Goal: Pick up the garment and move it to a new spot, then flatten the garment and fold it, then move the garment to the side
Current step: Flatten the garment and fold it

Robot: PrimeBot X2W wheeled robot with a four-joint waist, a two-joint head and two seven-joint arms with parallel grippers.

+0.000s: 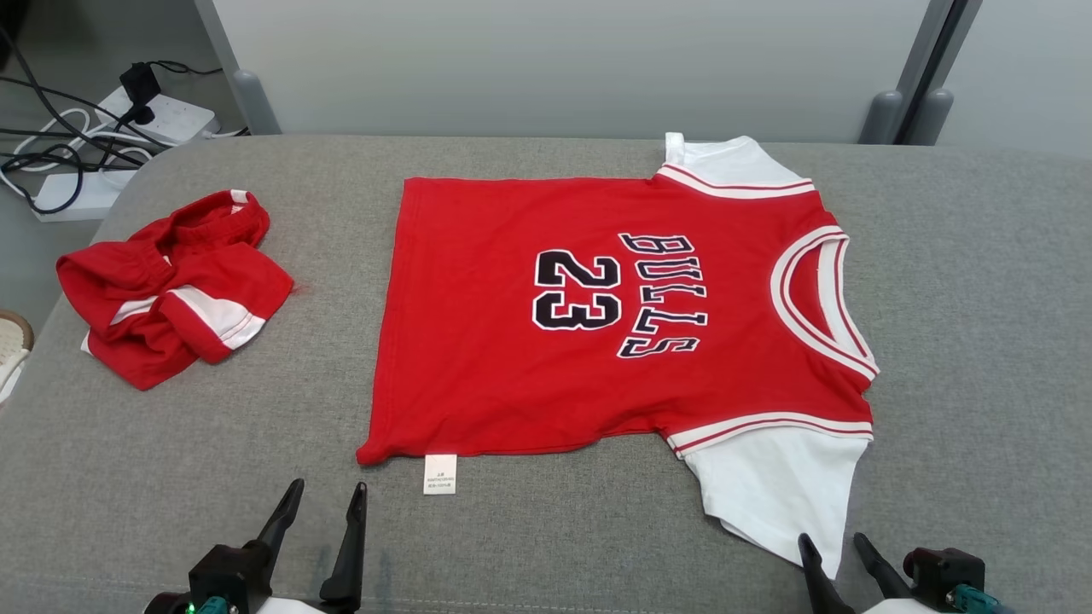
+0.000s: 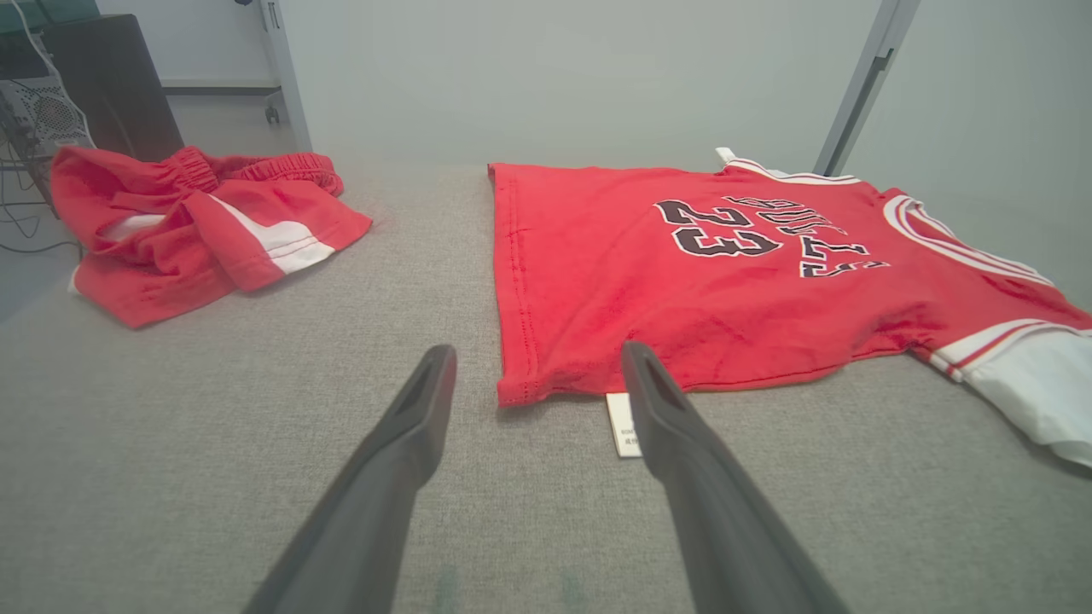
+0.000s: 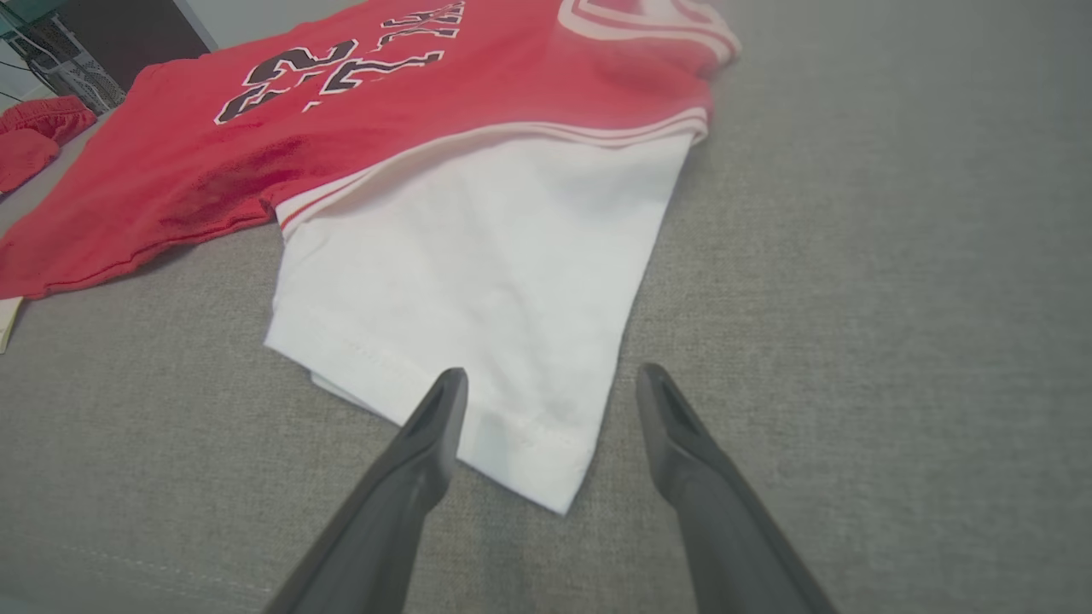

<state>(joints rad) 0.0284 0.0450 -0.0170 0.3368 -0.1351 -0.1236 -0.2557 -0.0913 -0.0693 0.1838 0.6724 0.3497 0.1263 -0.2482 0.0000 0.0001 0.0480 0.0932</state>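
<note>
Red-and-white knit jersey (image 1: 546, 367) lies flat on the grey fabric tabletop (image 1: 171, 443), ready for folding; my left pincer (image 1: 328, 488) and right pincer (image 1: 829, 541), both spread and empty, flank its near edge.

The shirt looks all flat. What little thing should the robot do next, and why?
Probably ease the right end effector forward and down to pinch the white sleeve and start the fold. The shirt already lies flat on the grey surface, the sleeve's hem sits right by its open fingers, and the left end effector is open too, holding nothing.
</note>
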